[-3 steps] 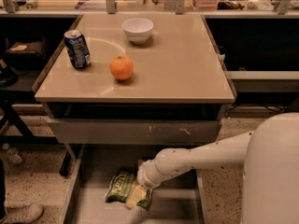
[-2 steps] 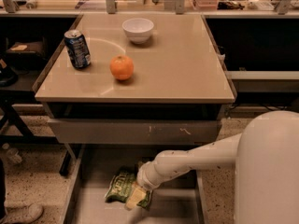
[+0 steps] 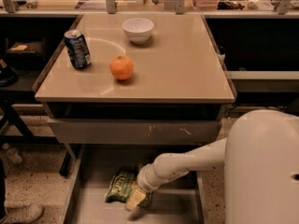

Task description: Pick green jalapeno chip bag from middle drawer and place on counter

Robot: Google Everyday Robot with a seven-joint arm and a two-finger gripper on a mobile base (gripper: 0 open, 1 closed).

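Note:
The green jalapeno chip bag (image 3: pixel 122 186) lies on the grey floor of the open middle drawer (image 3: pixel 93 171), below the counter's front. My gripper (image 3: pixel 135 199) reaches down into the drawer from the right on its white arm (image 3: pixel 187 162) and hovers just above the bag's right end. The counter (image 3: pixel 177 64) is a tan tabletop above the drawer.
On the counter stand a blue soda can (image 3: pixel 77 49) at the left, an orange (image 3: pixel 122 67) near the middle and a white bowl (image 3: pixel 138 30) at the back. A scratched grey drawer front (image 3: pixel 135 130) hangs just above the open drawer. My white body (image 3: pixel 264 171) fills the lower right.
My arm and body have shifted slightly. The gripper stays above the bag's right end, and the bag has not visibly moved.

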